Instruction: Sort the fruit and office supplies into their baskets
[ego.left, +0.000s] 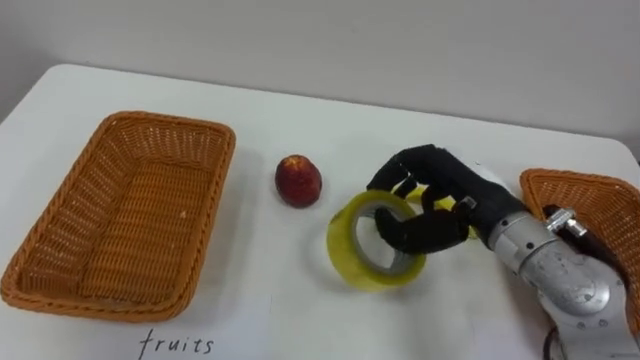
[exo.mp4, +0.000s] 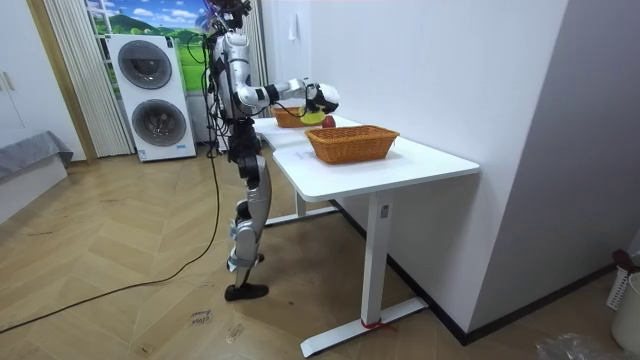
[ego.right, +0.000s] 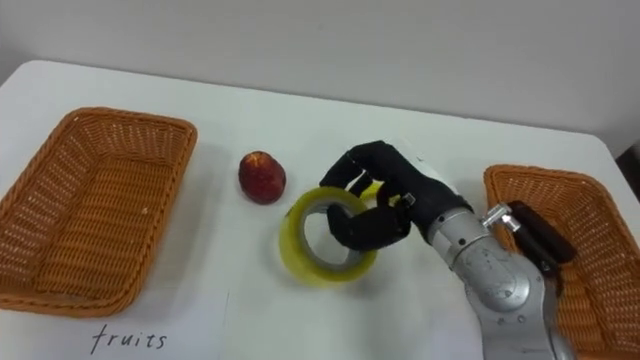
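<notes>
- The right hand (ego.left: 430, 200) is reaching in from 4 o'clock, its fingers and thumb curling round the tape (ego.left: 342, 250).
- The tape is tilting between the left basket (ego.left: 70, 185) and the right basket (ego.left: 590, 195).
- The apple (ego.left: 298, 180) is sitting at the tape's 10 o'clock.

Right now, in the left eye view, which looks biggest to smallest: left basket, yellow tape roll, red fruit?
1. left basket, by far.
2. yellow tape roll, gripped by the right hand.
3. red fruit, sitting slightly farther back.
</notes>
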